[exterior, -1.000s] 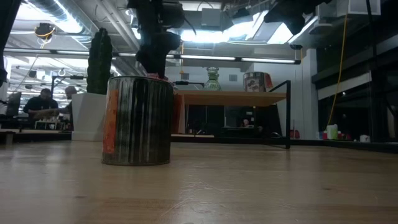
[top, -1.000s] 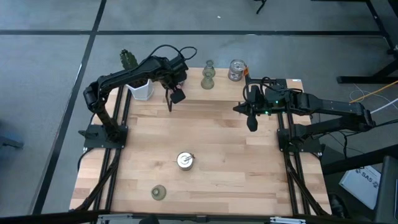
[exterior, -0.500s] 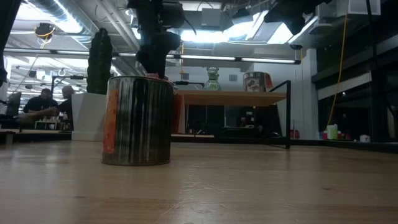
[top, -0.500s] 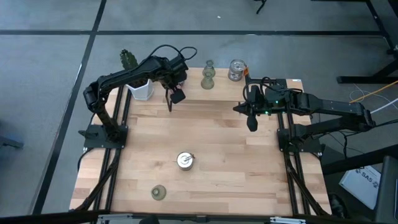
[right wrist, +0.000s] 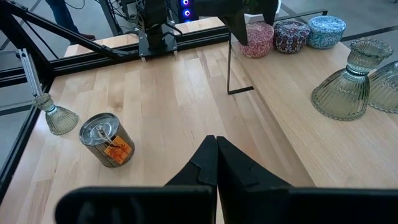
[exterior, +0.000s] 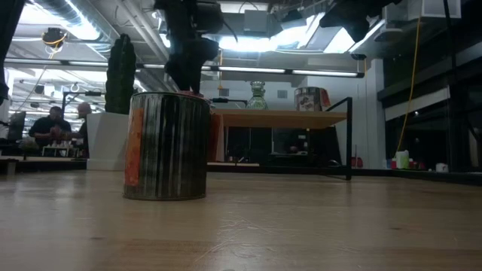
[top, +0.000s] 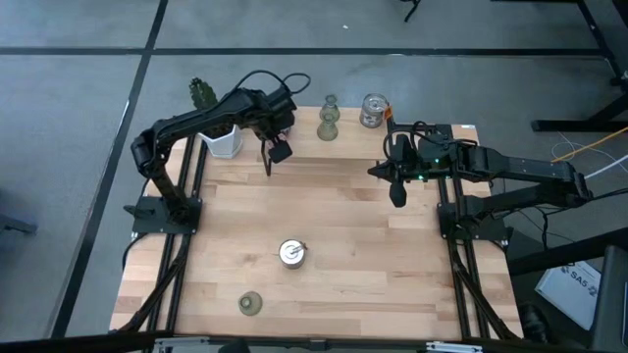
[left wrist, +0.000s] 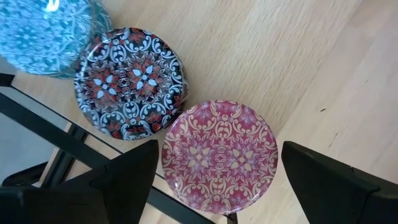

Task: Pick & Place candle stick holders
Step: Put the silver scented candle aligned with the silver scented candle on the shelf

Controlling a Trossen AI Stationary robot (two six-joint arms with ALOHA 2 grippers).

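**No change across the last second; left arm poised over the pink holder**

Compared with the frames from one second and half a second ago, no movement of either arm or of any holder is detected in the high view. Only the people in the room beyond the surface shift slightly in the low view. The pause is judged to be a hover before a descent, not progress in the task.

The left gripper (top: 278, 152) is held above the far left part of the wooden surface (top: 343, 245). Its fingers (left wrist: 127, 177) are spread wide and nothing is held. Between them, in the left wrist view, the round pink patterned candle stick holder (left wrist: 219, 148) lies directly below. It is touching the round dark speckled holder (left wrist: 130, 81), with the round blue patterned holder (left wrist: 46, 34) just beyond that. All three sit at the surface's edge.

The right gripper (top: 396, 191) is parked over the right side of the surface, with its fingers (right wrist: 214, 158) pressed together and empty.

Elsewhere:
- two olive-green ribbed flared glass holders (top: 329, 122) and a shiny metal tin can (top: 373, 110) stand at the far edge;
- a second metal tin can (top: 291, 253) stands mid-surface;
- another olive-green flared holder (top: 250, 304) stands near the front edge;
- a white pot with a green cactus (top: 218, 132) stands at the far left corner.

Judgement: no pick has begun. The pink holder is the likely first target, and its contact with the dark neighbour may cause that one to be nudged.
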